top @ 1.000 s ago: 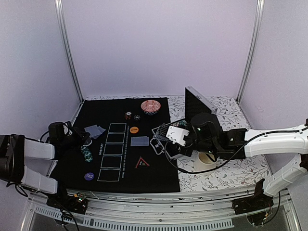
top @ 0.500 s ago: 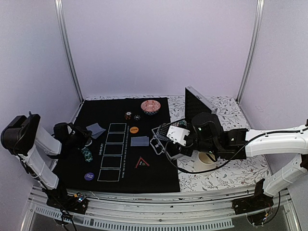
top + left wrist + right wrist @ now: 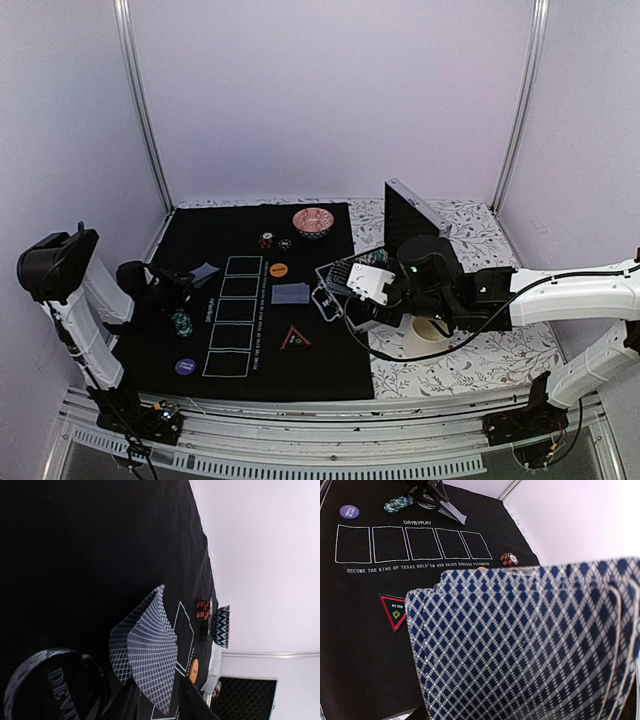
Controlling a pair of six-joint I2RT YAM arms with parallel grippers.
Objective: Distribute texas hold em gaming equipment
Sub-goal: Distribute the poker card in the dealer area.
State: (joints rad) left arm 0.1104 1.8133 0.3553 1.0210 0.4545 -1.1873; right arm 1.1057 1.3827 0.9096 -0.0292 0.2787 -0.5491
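Grey-blue, the two cards (image 3: pixel 150 652) stand tilted on the black mat (image 3: pixel 75 555), right at the tips of my left pincer (image 3: pixel 159 705), their long edges running straight ahead of it. Pinched or loose? I cannot tell. My left arm is plainly the nearer one. Off to its right, my right pincer (image 3: pixel 350 290) clamps a fan of cards (image 3: pixel 530 645).
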